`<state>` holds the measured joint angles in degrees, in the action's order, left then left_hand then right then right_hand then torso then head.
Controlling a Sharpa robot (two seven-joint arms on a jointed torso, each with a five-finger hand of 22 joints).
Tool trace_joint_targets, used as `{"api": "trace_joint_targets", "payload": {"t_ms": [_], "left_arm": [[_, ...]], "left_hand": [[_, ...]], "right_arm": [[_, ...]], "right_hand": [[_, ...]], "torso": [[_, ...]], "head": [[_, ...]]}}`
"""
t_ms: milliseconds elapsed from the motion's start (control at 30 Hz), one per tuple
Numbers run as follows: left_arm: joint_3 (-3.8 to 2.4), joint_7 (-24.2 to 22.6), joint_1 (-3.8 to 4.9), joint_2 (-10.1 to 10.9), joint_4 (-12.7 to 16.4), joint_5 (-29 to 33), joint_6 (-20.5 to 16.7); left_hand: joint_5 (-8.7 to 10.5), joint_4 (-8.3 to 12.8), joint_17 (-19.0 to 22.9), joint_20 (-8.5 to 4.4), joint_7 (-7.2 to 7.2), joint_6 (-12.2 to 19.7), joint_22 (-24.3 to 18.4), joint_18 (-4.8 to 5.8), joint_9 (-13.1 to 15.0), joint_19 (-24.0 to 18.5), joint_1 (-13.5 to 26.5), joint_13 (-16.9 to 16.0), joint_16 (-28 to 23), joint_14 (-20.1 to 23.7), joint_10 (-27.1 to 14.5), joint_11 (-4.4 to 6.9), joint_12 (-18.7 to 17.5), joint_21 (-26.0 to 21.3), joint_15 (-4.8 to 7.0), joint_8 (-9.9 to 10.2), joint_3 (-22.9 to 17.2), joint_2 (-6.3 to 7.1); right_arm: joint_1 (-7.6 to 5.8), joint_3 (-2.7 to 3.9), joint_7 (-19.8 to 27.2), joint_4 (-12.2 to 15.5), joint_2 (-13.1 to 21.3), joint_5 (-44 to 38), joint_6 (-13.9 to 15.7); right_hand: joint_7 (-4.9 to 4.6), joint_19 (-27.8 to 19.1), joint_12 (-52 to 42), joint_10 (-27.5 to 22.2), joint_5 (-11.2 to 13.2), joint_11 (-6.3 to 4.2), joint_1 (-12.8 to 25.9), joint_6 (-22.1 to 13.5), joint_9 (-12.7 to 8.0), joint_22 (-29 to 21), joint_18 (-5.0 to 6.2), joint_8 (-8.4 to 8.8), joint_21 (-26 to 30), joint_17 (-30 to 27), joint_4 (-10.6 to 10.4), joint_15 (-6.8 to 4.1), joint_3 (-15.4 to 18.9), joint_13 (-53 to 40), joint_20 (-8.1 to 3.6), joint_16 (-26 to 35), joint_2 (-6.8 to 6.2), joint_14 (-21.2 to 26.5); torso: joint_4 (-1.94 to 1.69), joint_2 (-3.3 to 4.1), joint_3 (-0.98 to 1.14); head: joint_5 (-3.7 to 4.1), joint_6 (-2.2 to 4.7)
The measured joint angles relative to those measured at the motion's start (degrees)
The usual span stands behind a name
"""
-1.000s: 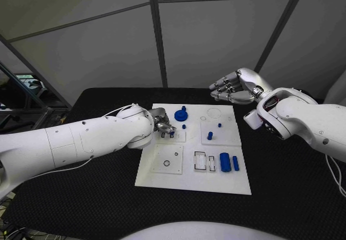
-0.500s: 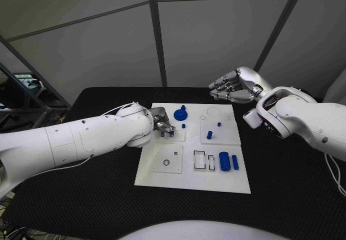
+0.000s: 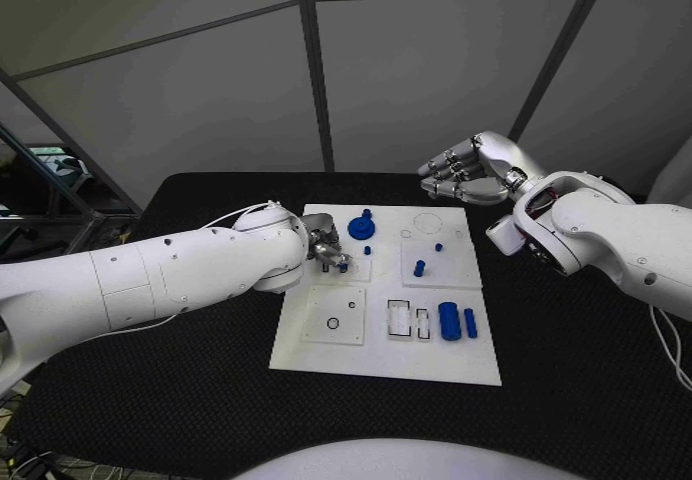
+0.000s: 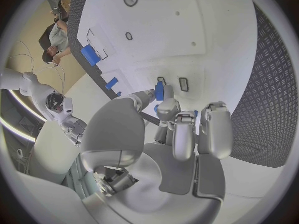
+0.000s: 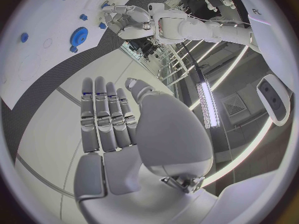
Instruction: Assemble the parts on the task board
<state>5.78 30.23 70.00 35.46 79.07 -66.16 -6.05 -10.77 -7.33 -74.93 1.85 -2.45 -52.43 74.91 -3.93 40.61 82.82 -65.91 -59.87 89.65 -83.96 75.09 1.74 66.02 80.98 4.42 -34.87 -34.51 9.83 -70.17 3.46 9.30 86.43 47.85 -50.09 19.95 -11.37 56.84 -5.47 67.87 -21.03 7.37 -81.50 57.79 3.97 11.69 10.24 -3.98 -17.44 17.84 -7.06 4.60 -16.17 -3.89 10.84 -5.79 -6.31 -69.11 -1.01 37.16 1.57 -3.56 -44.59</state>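
table: a black table (image 3: 173, 380) in front of grey wall panels, with the white task board (image 3: 387, 360) lying in its middle.
left hand: the left hand (image 3: 326, 252) is down over the board's upper left plate; in the left wrist view its fingertips (image 4: 163, 106) pinch a small blue peg (image 4: 159, 90) just above two small rectangular slots.
right hand: the right hand (image 3: 464, 172) hangs above the table beyond the board's far right corner, well apart from the parts; its fingers (image 5: 104, 115) lie straight, side by side, and hold nothing.
gear: a blue gear (image 3: 361, 231) sits on the far left part of the board, just beside the left hand.
small pegs: a short blue peg (image 3: 420, 269) stands on the upper right plate, and a tiny blue piece (image 3: 438, 246) lies near it.
cylinders: a thick blue cylinder (image 3: 450, 322) and a thinner blue rod (image 3: 470, 322) lie side by side on the board's right edge, next to two rectangular cut-outs.
ring: a small dark ring (image 3: 335, 324) marks the lower left plate.
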Motion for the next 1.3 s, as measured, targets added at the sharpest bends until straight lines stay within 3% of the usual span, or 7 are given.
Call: {"api": "trace_joint_targets", "payload": {"t_ms": [933, 1300], "left_arm": [[0.03, 0.00, -0.04, 0.21, 0.42, -1.32, 2.31], [-0.03, 0.09, -0.09, 0.30, 0.55, -0.82, 2.04]], "left_hand": [[-0.11, 0.80, 0.00, -0.42, 0.78, -0.85, 0.00, 0.00, -0.54, 0.41, 0.56, -1.03, 0.00, -0.20, 1.14, 0.32, 1.21, 0.58, 0.20, -0.20, 0.13, 0.51], [-0.51, 0.95, 0.00, -0.62, 0.60, -1.04, 0.00, 0.07, -0.57, 0.62, 1.28, -1.27, 0.00, 0.00, 1.21, 0.39, 1.43, 0.81, 0.39, -0.19, -0.70, -0.90]], "right_arm": [[0.01, 0.00, 0.02, -0.15, -0.15, 0.00, -0.06], [0.01, 0.00, 0.03, -0.34, -0.28, -0.01, -0.11]], "right_hand": [[0.00, 0.00, 0.00, 0.00, -0.26, 0.00, 0.16, 0.00, 0.00, -0.06, 0.00, 0.00, 0.31, 0.01, -0.15, 0.00, -0.15, -0.01, 0.00, 0.00, -0.09, 0.00], [0.00, 0.00, 0.00, 0.00, -0.57, 0.00, 0.16, 0.00, 0.00, -0.24, 0.00, 0.00, 0.31, -0.08, -0.15, 0.00, -0.15, -0.02, 0.00, 0.22, -0.08, 0.00]], "torso": [[-0.03, -0.01, -0.01], [0.00, 0.07, -0.03]], "head": [[-0.03, 0.02], [-0.05, 0.07]]}}
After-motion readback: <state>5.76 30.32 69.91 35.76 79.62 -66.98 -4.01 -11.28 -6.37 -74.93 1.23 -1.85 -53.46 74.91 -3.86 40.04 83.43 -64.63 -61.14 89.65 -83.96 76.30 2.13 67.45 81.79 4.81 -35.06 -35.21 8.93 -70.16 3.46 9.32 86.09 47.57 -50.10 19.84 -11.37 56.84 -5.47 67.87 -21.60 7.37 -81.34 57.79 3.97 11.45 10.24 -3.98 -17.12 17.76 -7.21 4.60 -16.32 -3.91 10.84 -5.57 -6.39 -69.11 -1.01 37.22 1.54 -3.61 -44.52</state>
